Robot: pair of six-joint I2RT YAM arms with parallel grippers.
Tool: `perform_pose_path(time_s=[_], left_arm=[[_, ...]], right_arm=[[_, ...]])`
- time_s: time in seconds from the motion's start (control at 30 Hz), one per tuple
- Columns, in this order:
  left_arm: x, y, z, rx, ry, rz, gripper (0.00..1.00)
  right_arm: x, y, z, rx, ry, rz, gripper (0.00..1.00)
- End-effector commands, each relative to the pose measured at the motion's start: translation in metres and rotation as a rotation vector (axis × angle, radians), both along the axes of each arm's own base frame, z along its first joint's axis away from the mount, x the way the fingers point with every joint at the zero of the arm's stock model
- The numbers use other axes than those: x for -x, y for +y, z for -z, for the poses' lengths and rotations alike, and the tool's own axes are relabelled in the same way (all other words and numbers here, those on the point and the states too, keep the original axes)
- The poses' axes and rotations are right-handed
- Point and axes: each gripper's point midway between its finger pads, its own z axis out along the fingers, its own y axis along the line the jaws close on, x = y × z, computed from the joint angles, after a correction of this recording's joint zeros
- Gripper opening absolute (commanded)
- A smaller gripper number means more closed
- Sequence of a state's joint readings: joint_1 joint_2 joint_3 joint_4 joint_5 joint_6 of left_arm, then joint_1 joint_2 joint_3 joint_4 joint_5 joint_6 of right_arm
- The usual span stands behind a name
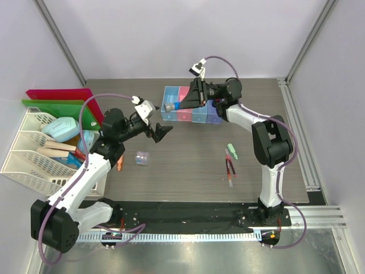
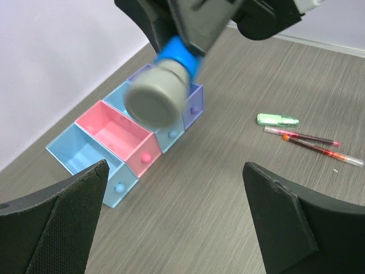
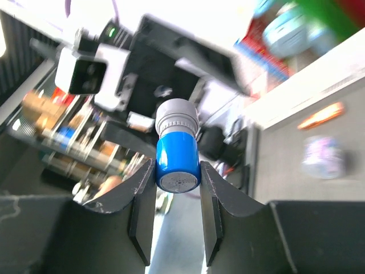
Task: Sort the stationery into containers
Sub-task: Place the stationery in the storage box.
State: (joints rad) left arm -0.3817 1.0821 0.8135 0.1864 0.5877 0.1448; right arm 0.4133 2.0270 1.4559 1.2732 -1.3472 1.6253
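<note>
The blue bottle [image 1: 173, 105], blue in the body with a grey ridged end, lies on its side between the two fingers of the right gripper [image 1: 181, 104], which press against its blue part from both sides while the grey end points away from the wrist, toward 9 o'clock in the overhead view. It hangs above the 9 o'clock end of the containers [image 1: 197, 117], a row of four joined translucent boxes in light blue, pink, light blue and purple set at about 12 o'clock on the table. From the left wrist the bottle [image 2: 162, 85] shows blurred, in the air in front of that row [image 2: 114, 134]. At about 8 o'clock from the bottle the left gripper [image 1: 161, 132] hovers over bare tabletop with its jaws spread wide and nothing between them. A small bluish clear packet [image 1: 142, 157] lies at 7 o'clock from that gripper, and an orange marker [image 1: 120, 165] lies further toward 8 o'clock, by the left arm. Well apart at 4 o'clock from the row, a green highlighter [image 1: 232, 150] lies just beside thin red-and-black pens [image 1: 230, 169]. At the table's 9 o'clock edge stand white mesh trays [image 1: 28, 154], with a red folder [image 1: 57, 93] and a green folder [image 1: 54, 105] behind them.
</note>
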Motion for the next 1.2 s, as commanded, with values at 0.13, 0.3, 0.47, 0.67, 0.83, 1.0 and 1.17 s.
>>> perform_pose_path(time_s=[0.13,0.3,0.47,0.67,0.83,1.0,1.17], left_arm=[[-0.002,0.015,-0.031,-0.019,-0.101,-0.067,1.00],[-0.009,0.025,-0.021,-0.059,-0.106,-0.118,1.00],[-0.020,0.043,-0.002,-0.167,-0.105,-0.206,1.00],[-0.022,0.061,0.032,-0.259,-0.037,-0.278,1.00],[-0.019,0.068,0.053,-0.301,0.000,-0.300,1.00],[-0.022,0.074,0.073,-0.347,0.040,-0.320,1.00],[-0.036,0.087,0.109,-0.404,0.096,-0.373,1.00]], right_arm=[[-0.110,-0.063,-0.031,-0.017,-0.214,0.378,0.01],[-0.184,-0.112,0.010,0.277,-0.204,0.648,0.01],[-0.224,-0.160,0.044,0.587,-0.265,0.853,0.01],[-0.215,-0.211,0.094,0.975,-0.381,0.898,0.01],[-0.204,-0.240,0.104,1.210,-0.511,0.830,0.01],[-0.181,-0.247,0.118,1.353,-0.538,0.708,0.01],[-0.165,-0.233,0.137,1.419,-0.565,0.593,0.01]])
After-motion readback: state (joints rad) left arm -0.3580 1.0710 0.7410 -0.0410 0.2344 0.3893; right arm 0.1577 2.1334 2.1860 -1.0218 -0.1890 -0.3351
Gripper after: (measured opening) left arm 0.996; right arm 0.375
